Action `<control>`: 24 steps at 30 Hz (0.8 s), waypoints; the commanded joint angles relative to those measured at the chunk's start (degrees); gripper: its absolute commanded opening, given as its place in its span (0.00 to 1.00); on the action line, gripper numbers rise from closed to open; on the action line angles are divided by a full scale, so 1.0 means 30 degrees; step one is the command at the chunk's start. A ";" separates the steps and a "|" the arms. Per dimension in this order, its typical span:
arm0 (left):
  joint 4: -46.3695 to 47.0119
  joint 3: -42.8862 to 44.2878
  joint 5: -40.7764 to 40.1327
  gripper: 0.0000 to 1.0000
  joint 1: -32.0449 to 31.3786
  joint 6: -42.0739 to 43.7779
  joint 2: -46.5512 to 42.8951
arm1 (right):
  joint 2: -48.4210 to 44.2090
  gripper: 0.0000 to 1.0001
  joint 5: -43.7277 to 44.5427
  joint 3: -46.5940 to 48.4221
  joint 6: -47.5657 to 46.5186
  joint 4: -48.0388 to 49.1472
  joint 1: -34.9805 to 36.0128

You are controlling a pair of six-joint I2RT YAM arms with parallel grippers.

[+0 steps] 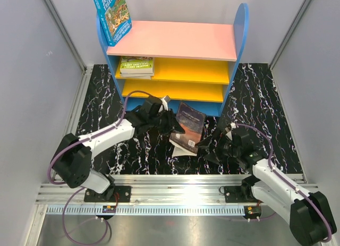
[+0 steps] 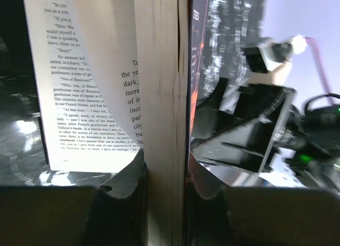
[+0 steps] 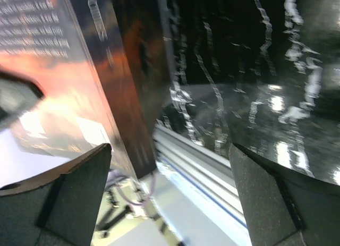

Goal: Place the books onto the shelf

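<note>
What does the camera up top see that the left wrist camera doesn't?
Only the top view shows the shelf, with the blue book standing at the left end of its pink top board and the yellow-green book lying on the upper yellow board. Only the left wrist view shows the printed words inside the dark book, and the left gripper shut on its block of pages. Both views show the dark book and the open right gripper close beside it.
</note>
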 commanded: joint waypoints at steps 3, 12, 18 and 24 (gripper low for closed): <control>0.4539 -0.0832 0.2480 0.00 -0.0132 -0.1861 -0.1260 | 0.0707 1.00 -0.1088 0.0023 0.4145 0.5453 -0.0140; 0.9699 -0.2389 0.3768 0.00 -0.0863 -0.4411 -0.1116 | 0.3053 1.00 -0.1790 0.0962 0.4649 0.7857 -0.0140; 0.7549 -0.0751 0.4034 0.04 -0.1977 -0.3190 -0.0208 | 0.2384 0.63 -0.1968 0.1079 0.4269 0.7392 -0.0140; -0.4502 0.4333 0.0058 0.38 -0.2241 0.2399 -0.0381 | 0.0628 0.00 -0.1909 0.3185 0.2107 0.2388 -0.0140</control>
